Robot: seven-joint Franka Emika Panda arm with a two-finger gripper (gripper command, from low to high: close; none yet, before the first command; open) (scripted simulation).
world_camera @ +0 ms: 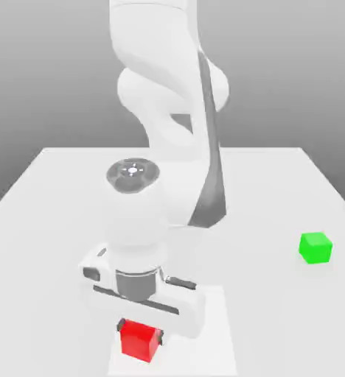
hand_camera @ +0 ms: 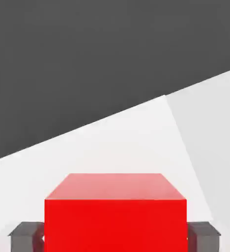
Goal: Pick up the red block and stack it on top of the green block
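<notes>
While the red block [world_camera: 139, 339] is sitting near the desk's [world_camera: 279, 191] front edge in the exterior view, a little toward that view's left, I am bringing my hand [world_camera: 140, 333] down around it. My two dark fingers [hand_camera: 24, 235] are flanking the cube, one against each side face, and they are looking pressed onto it, so I am judging that I am pinching the red block while it is resting on the desk, not yet lifted.

Well apart from it, the green block [world_camera: 315, 247] is lying close to the desk's edge on the exterior view's right, roughly midway along that edge.

Several things could be going wrong from here. If my fingers are gripping only the upper part of the cube, it may be slipping or tilting as I raise it. If the grip is off centre, the block may be rotating between the pads, and I would then be setting it down skewed on the green block, where an overhang could be toppling it. Because the green block is sitting so near the desk's edge, a clumsy placement could be nudging it off.

My own wrist and hand are covering much of the red block's top in the exterior view, and the fingertips' contact is hard to make out.
</notes>
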